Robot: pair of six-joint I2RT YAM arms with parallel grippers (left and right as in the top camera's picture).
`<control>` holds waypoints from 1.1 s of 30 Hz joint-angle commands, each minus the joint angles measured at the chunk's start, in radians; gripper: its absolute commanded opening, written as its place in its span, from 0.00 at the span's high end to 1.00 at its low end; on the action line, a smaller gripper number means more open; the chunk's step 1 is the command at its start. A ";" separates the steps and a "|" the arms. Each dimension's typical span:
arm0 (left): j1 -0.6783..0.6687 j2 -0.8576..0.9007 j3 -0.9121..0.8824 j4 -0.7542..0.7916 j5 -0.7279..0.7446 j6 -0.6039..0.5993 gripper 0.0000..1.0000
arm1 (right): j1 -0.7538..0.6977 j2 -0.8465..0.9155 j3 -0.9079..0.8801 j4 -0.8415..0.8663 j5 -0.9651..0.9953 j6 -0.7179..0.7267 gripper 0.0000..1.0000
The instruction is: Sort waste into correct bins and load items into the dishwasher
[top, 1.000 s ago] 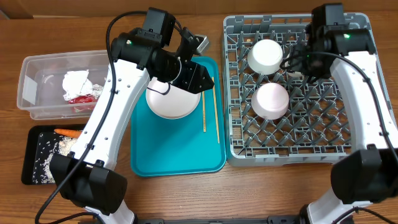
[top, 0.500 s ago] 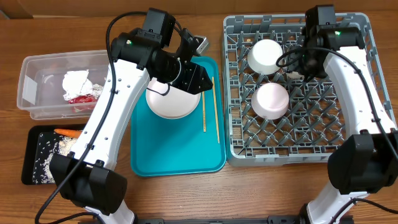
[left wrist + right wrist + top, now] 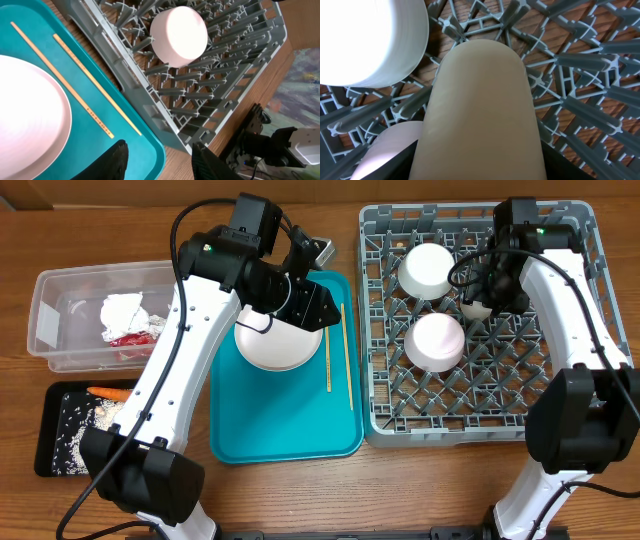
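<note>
The dish rack point(image 3: 400, 420) sits just beside the teal tray point(image 3: 280, 430); two bowls point(image 3: 427, 270) point(image 3: 435, 342) sit upturned in the rack. The right gripper point(image 3: 480, 298) grips one cup point(image 3: 480, 110) above the pegs beside them. The left gripper point(image 3: 159, 159) hangs with fingers apart, holding nothing, over the tray, which carries one plate point(image 3: 270, 348) and two chopsticks point(image 3: 328, 360). One napkin point(image 3: 123, 310) and one wrapper point(image 3: 130, 338) lie in the clear tub point(image 3: 60, 290); one carrot point(image 3: 108, 392) lies in the black tray point(image 3: 45, 450).

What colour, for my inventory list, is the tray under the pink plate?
Teal; the tray shows best in the overhead view.

Wooden table point(image 3: 300, 495), clear tub point(image 3: 80, 277), black tray point(image 3: 45, 430), teal tray point(image 3: 280, 420) (middle), grey rack point(image 3: 460, 430) perhaps touching.
</note>
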 commanded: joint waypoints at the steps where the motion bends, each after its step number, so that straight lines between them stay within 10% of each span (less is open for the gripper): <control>1: -0.008 0.013 0.013 -0.002 -0.008 -0.013 0.56 | -0.016 -0.002 0.013 0.003 0.029 -0.003 0.76; 5: -0.008 0.013 0.013 -0.003 -0.008 -0.013 0.56 | -0.015 0.013 0.013 0.003 0.018 -0.003 0.71; 16: -0.007 0.013 0.013 -0.002 -0.008 -0.013 0.48 | -0.015 0.022 0.021 0.006 -0.017 -0.003 0.00; 33: -0.006 0.013 0.013 -0.003 -0.143 -0.092 0.43 | -0.016 -0.046 0.289 -0.148 -0.108 -0.047 0.10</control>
